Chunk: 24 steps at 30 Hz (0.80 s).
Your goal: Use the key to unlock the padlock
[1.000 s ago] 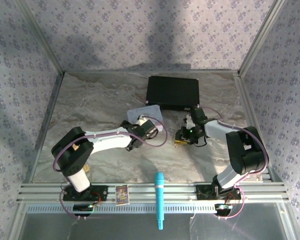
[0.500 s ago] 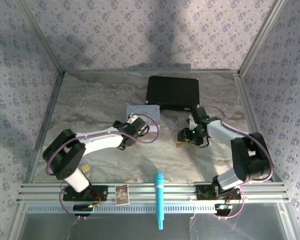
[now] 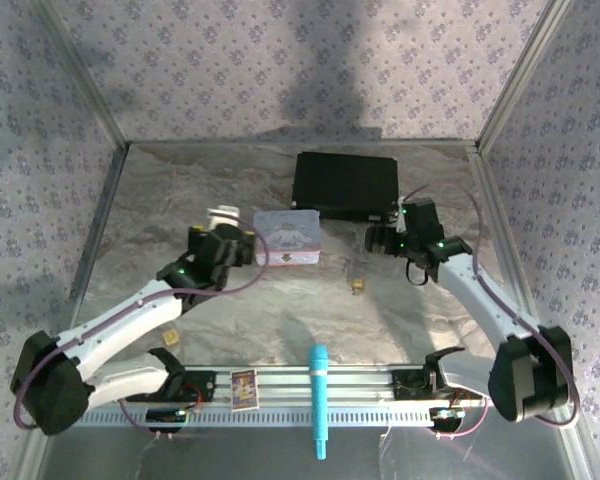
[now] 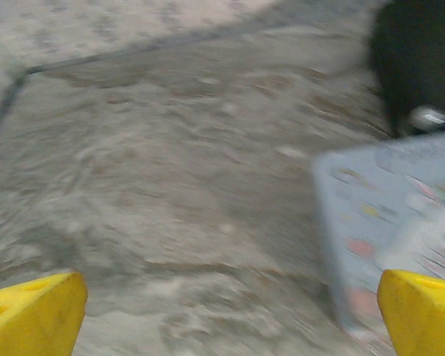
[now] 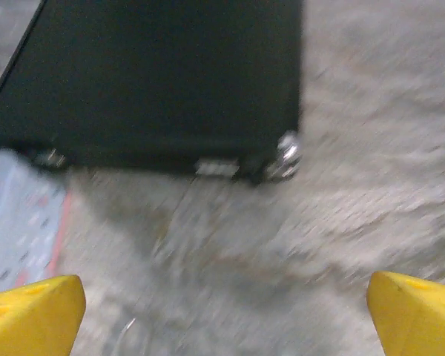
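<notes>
While the left gripper [image 3: 242, 247] hangs spread wide and empty, the pastel tin [image 3: 288, 237] sits just beside it and could be knocked by a swing toward the centre. The padlock [image 3: 358, 286] lies loose on the table [image 3: 170, 205] between the two grippers, held by nothing; being so small, it may skid from a pinch. The right gripper [image 3: 377, 238], likewise wide and empty, hovers near the black case [image 3: 345, 186]; the key is too small to pick out.

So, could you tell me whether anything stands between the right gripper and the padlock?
Nothing visible does. The padlock lies alone on bare table, just nearer the arm bases than the open right gripper. The pastel tin sits off to the left and the black case lies behind the gripper, both clear of that path.
</notes>
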Each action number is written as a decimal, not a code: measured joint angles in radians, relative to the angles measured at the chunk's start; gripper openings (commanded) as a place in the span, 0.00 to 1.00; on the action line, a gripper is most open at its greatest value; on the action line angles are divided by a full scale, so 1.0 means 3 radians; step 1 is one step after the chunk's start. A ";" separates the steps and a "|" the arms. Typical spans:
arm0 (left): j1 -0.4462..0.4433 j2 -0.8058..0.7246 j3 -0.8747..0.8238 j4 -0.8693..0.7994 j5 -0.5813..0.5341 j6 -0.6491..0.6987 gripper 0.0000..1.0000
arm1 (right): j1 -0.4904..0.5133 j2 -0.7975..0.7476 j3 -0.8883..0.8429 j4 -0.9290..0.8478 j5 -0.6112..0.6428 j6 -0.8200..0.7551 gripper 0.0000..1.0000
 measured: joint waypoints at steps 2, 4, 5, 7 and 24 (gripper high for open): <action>0.0309 0.0069 -0.0132 0.0212 -0.0034 0.0060 1.00 | -0.0142 -0.0011 -0.0299 0.0509 0.0175 -0.0183 0.99; 0.0553 0.0220 -0.0237 0.0532 -0.0045 0.0237 1.00 | -0.0286 0.0072 -0.0535 0.0827 0.0299 -0.0312 0.99; 0.0670 0.0334 -0.0282 0.0720 -0.0042 0.0327 1.00 | -0.0369 0.0140 -0.0628 0.0937 0.0341 -0.0364 0.99; 0.0890 0.0580 -0.0331 0.0975 0.0047 0.0422 1.00 | -0.0535 0.0287 -0.0781 0.1195 0.0365 -0.0426 0.98; 0.1816 0.1526 -0.0902 0.2806 0.1615 0.0675 1.00 | -0.0908 0.1364 -0.1274 0.3106 -0.0079 -0.0708 0.99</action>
